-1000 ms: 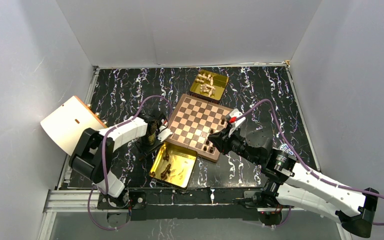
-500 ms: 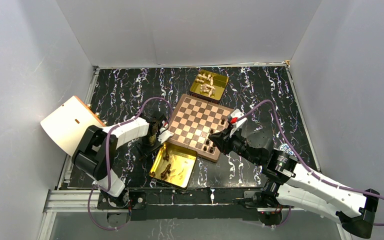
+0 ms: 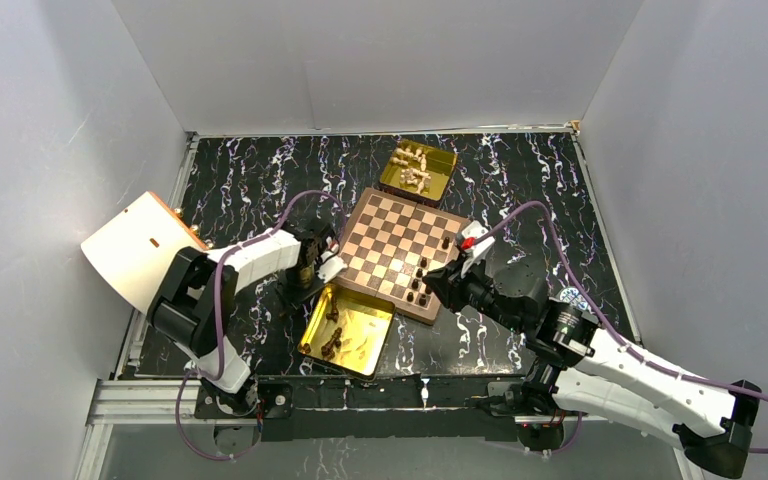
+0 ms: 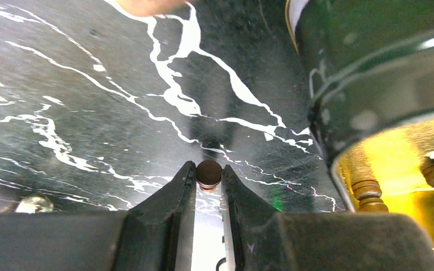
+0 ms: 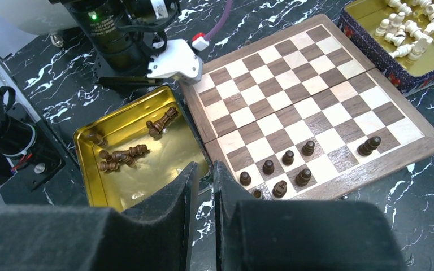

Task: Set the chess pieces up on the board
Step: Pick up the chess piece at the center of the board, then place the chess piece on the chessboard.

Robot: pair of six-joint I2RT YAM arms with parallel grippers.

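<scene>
Your left gripper (image 4: 208,169) is clenched on a dark chess piece (image 4: 209,173), seen end-on between its tips over the black table (image 4: 90,84) beside the gold tray (image 4: 384,164); in your top view the board (image 3: 400,250) lies at its three o'clock

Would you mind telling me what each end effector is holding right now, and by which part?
The left end effector pinches a dark chess piece by the sides of its rounded top. The right end effector holds nothing.

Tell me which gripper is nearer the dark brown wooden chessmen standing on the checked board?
Right gripper, beside the chessmen at the board's edge; left gripper is off the opposite side.
</scene>
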